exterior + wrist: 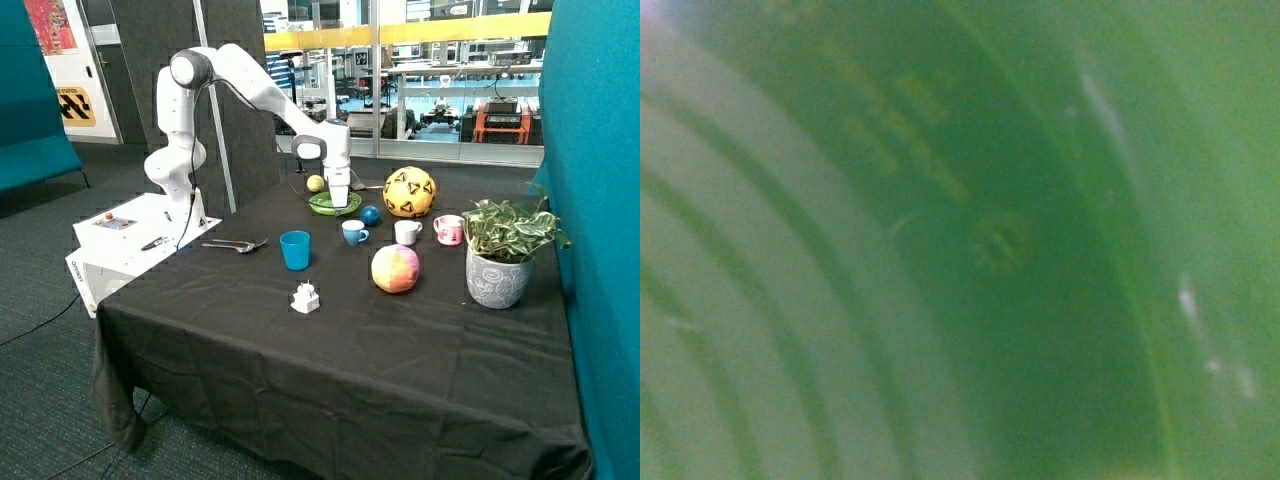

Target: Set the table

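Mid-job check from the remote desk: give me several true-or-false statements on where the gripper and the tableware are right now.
1. The gripper is down at the green plate. True.
2. The blue cup lies tipped over. False: it stands upright.
3. The cutlery lies on the table near the blue cup. True.
4. The potted plant stands on the green plate. False: it stands on the cloth, at the far side from the robot's base.
5. The yellow ball sits beside the green plate. True.
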`<state>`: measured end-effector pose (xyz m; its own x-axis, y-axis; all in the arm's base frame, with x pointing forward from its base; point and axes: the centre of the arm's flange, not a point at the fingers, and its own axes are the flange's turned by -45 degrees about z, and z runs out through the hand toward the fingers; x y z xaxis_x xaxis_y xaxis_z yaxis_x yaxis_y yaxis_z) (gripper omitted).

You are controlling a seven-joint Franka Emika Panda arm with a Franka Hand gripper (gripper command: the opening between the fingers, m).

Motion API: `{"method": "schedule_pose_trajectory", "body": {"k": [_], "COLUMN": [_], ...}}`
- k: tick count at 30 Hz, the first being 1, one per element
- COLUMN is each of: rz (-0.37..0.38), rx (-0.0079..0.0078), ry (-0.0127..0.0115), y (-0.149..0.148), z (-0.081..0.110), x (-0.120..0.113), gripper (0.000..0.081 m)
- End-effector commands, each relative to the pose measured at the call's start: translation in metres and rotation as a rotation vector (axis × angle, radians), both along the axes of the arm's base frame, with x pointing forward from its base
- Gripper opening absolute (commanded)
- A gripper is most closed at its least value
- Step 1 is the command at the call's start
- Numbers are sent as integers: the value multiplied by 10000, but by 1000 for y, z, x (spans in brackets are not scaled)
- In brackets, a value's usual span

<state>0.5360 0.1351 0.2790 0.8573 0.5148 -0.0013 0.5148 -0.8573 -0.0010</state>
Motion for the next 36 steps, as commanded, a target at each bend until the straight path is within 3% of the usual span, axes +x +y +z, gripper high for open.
{"method": "schedule_pose_trajectory", "body": {"k": [1,8,11,15,36], "rz": [-53,8,-15,-44,-186], "rx": [-2,-2,-2,-2,-2], "ry": [-17,-17,-17,-17,-17], "y": [2,6,8,9,1], "z": [-11,-11,-10,-7,-6], "x": [-6,-10,-10,-10,-11], "gripper": [281,235,88,9,0]}}
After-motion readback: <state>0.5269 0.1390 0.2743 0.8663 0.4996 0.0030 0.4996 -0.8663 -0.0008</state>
